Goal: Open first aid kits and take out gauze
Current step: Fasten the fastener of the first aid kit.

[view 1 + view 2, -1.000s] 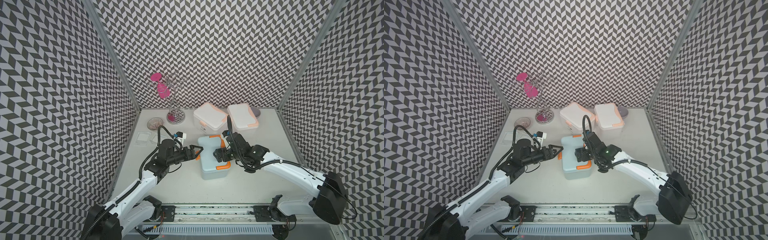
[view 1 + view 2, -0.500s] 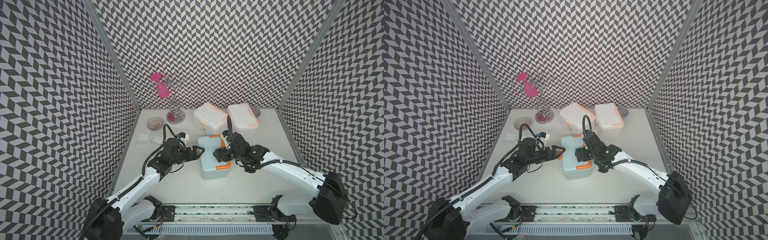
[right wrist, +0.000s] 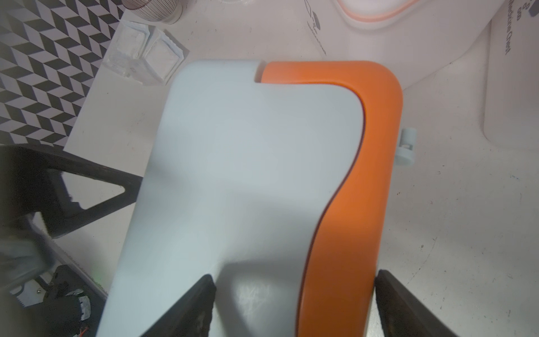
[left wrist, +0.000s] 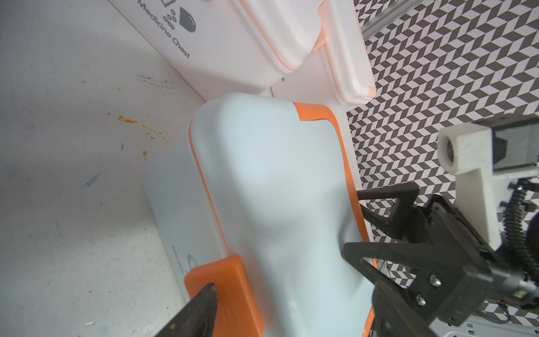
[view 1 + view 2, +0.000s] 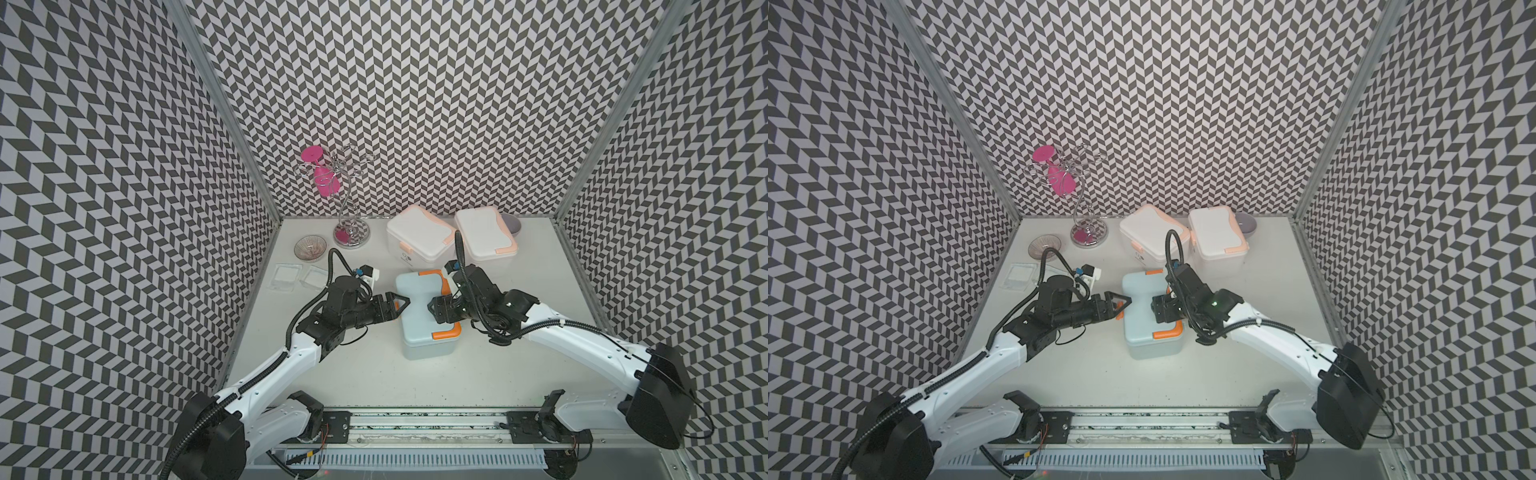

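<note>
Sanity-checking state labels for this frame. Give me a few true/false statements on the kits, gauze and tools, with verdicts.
1. The pale blue kit has its lid down. True.
2. Both white kits stand open. False: both lids are shut.
3. Two gauze pads lie on the table beside the ribbed glass bowl. True.
4. The right tool grips a gauze pad. False: its open jaws straddle the orange handle of the pale blue kit.
5. The left tool is open at the side of the pale blue kit. True.
</note>
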Robot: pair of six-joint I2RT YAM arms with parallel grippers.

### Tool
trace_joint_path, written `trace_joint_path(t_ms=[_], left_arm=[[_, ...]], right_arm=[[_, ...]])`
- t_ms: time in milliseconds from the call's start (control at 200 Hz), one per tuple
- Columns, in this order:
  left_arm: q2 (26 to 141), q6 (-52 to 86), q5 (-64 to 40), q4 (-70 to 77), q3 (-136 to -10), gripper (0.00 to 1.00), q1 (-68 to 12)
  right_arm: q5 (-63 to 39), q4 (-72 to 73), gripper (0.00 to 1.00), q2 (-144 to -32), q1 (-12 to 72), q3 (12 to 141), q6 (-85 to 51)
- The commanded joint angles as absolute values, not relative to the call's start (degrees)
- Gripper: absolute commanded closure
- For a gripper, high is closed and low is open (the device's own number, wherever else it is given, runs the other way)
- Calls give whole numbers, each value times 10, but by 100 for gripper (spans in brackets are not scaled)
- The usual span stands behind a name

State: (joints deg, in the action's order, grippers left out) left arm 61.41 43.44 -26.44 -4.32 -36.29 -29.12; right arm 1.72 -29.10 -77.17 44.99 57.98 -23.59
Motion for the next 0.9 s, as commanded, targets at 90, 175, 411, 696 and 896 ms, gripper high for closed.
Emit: trace_joint_path(t_ms=[90, 175, 411, 696, 896], left_arm=[[618, 438, -273, -24, -360, 19, -294], [620, 439, -276, -19, -356, 19, -294], [629, 446, -284, -2, -351, 19, -297], [639, 453, -288, 14, -347, 20, -307], [647, 459, -292, 27, -349, 20, -319]], right_arm=[[16, -302, 20, -772, 453, 567, -234], [12, -301, 21, -773, 452, 567, -233], [0, -296, 22, -772, 452, 566, -233], [-6, -292, 22, -774, 453, 565, -233], [-12, -287, 22, -776, 453, 564, -233]])
